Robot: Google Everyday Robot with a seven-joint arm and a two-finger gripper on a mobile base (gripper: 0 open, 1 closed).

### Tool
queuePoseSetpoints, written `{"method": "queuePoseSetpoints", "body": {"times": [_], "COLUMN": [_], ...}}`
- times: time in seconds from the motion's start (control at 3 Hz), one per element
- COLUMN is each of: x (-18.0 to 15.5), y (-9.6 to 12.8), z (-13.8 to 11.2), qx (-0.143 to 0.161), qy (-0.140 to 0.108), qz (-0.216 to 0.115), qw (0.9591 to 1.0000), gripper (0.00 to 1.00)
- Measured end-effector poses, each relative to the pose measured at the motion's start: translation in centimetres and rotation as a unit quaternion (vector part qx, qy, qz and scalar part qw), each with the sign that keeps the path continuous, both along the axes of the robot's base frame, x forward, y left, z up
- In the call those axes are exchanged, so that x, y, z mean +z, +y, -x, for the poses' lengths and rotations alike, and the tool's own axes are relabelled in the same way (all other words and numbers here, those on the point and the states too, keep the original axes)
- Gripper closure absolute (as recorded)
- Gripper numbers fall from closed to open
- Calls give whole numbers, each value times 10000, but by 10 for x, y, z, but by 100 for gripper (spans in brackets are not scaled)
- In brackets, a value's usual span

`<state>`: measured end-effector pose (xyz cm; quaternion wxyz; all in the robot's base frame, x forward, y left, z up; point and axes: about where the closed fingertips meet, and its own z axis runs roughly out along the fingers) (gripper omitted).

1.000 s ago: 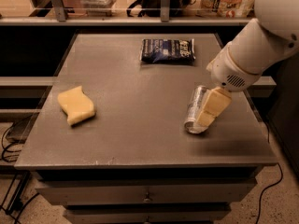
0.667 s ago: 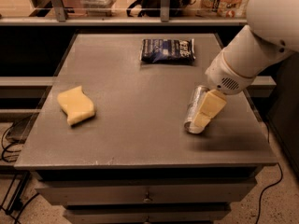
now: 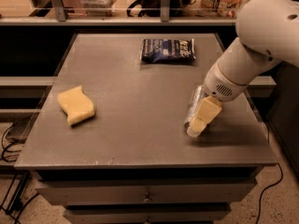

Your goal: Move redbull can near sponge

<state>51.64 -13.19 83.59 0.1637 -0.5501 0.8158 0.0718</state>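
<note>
Grey table (image 3: 135, 120) fills most of the frame, with drawer fronts (image 3: 147, 196) below its front edge and a cluttered shelf behind a rail along the top.

Items on the surface:
- sponge (image 3: 75, 105): pale yellow, wavy-edged, lying flat at left of centre, well apart from everything else.
- dark blue snack bag (image 3: 168, 50): lying flat near the far edge, upper centre.
- redbull can (image 3: 192, 106): silver-grey, lying on its side at right of centre, its long axis running from upper right to lower left and its lower end towards the front edge. It is well apart from the sponge, with bare tabletop between them.

Arm and end effector: the white arm (image 3: 261, 36) enters from the upper right and slopes down to the can. The gripper (image 3: 199, 123), with yellowish pads, lies over the right side of the can and touches it. Whether it is clamped on the can or only resting against it cannot be told.

Changes against the earlier frames: the gripper has slid a little down and to the left along the can, towards the can's lower end. The large upper arm link now sits lower in the upper right corner. The can lies in roughly the same spot at the same angle. Sponge and snack bag have not moved.
</note>
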Motion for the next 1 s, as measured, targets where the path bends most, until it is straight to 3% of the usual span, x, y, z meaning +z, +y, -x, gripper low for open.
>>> {"method": "queuePoseSetpoints", "body": {"times": [0.33,0.67,1.0], "x": [-6,7,38], "y": [5,10,23], "z": [2,5,7], "qx": [57,205,482], "qy": [57,-78,-429], "qz": [135,243,303], "qw": [9999,9995,9975], "gripper": [23,45,69]}}
